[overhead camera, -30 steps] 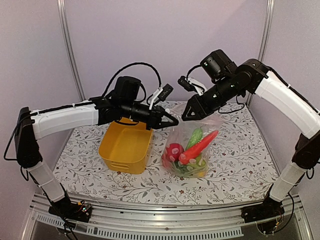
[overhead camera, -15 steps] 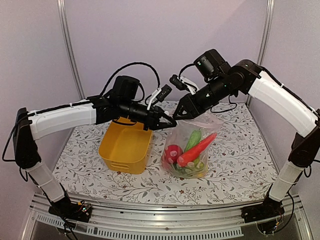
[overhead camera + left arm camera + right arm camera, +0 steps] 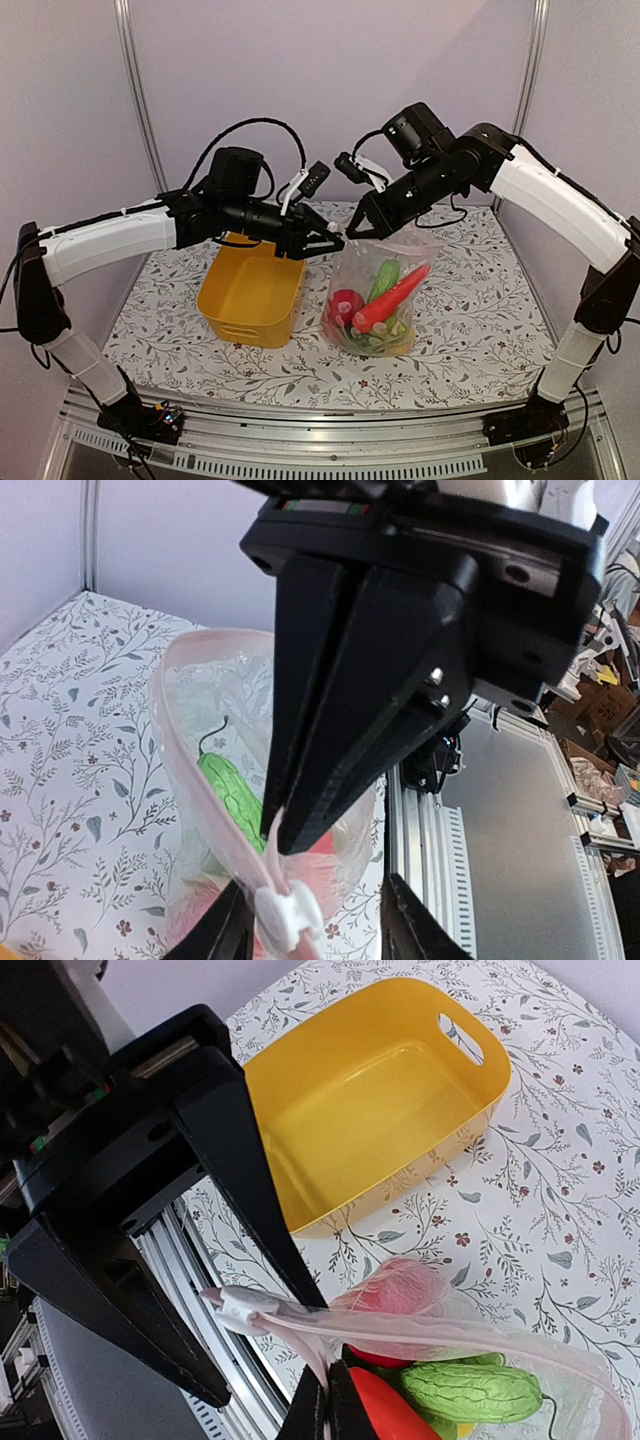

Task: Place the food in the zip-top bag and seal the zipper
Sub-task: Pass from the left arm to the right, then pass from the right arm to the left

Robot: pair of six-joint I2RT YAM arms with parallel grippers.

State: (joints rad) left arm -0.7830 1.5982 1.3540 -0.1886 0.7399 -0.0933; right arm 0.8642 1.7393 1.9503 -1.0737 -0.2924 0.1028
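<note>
**A:** Above the counter point(image 3: 480, 300), beside the yellow basket point(image 3: 250, 290): where is the zip-top bag point(image 3: 420, 245), and what holds it?

**B:** It hangs upright, with the food point(image 3: 375, 305) already inside and a red-orange carrot uppermost. The right fingers point(image 3: 330, 710) are pinched together on the zipper point(image 3: 430, 1340) at the mouth edge. The left fingers point(image 3: 240, 1160) stand parted, with the white slider point(image 3: 285, 912) between them; they are not clamped on it.

**A:** What does the step in hand, the sealing, call for?

**B:** As a judgement: close the left fingers squarely on the slider, then draw it along the strip to its far end while the right fingers hold the strip taut and level. The mouth gapes in a loop, so its two lips should meet ahead of the slider. A slack or twisted strip would likely make it jam or skip.

**A:** Any brand, label or writing?

**B:** None legible. The bag is plain clear film with a pinkish strip, and the counter bears only a leaf print.
</note>
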